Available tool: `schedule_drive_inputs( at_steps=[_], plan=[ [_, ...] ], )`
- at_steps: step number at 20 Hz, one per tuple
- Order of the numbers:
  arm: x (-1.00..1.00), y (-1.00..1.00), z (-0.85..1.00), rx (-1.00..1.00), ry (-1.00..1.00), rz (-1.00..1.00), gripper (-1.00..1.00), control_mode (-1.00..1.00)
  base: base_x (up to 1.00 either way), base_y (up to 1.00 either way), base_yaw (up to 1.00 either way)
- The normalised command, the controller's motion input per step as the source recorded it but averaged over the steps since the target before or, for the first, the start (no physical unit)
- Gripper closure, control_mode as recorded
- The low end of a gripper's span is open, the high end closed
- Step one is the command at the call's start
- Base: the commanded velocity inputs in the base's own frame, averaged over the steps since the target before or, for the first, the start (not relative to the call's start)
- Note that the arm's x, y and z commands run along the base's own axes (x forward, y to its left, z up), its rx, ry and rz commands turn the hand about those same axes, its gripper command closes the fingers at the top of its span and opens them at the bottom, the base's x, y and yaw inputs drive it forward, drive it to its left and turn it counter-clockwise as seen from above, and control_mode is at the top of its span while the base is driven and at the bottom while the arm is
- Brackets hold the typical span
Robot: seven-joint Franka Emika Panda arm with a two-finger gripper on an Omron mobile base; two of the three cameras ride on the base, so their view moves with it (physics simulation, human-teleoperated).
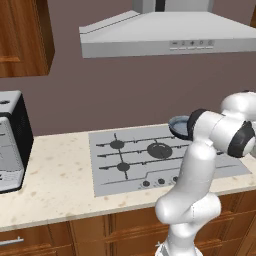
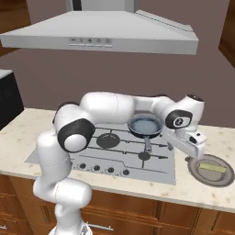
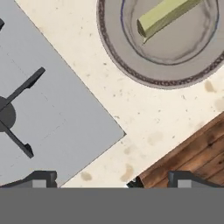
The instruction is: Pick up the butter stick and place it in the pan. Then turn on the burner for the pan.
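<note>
The butter stick (image 2: 212,167) is pale yellow and lies on a round grey plate (image 2: 223,178) on the counter, right of the cooktop. In the hand view the butter stick (image 3: 168,15) sits at the top, across the plate (image 3: 131,65). The pan (image 2: 145,125), with its dark rim and blue-grey inside, rests on the back right burner, handle toward the front. In the left base view the arm partly hides the pan (image 1: 178,126). My gripper (image 2: 198,152) hovers over the counter just left of the plate. It is open and holds nothing, its fingertips (image 3: 43,177) spread wide.
The grey cooktop (image 2: 133,151) has a row of knobs (image 2: 110,170) along its front edge. A range hood (image 1: 165,35) hangs above. A toaster oven (image 1: 10,140) stands at the far left of the counter. The counter's front edge and wooden cabinets (image 3: 192,153) are close below my hand.
</note>
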Motion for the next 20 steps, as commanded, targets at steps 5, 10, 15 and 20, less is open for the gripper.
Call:
schedule_drive_inputs(
  at_steps=[5, 10, 15, 20],
  plan=[
    [0.09, -0.48, -0.12, 0.0, 0.06, -0.17, -1.0, -1.0, 0.0, 0.0, 0.0],
    [0.15, -0.36, -0.03, 0.0, 0.08, -0.15, -1.0, -1.0, 0.0, 0.0, 0.0],
    [0.27, -0.24, -0.1, 0.0, 0.07, -0.13, -1.0, -1.0, 0.0, 0.0, 0.0],
    [0.3, -0.2, -0.2, 0.0, 0.07, -0.11, -1.0, -1.0, 0.0, 0.0, 0.0]
  ],
)
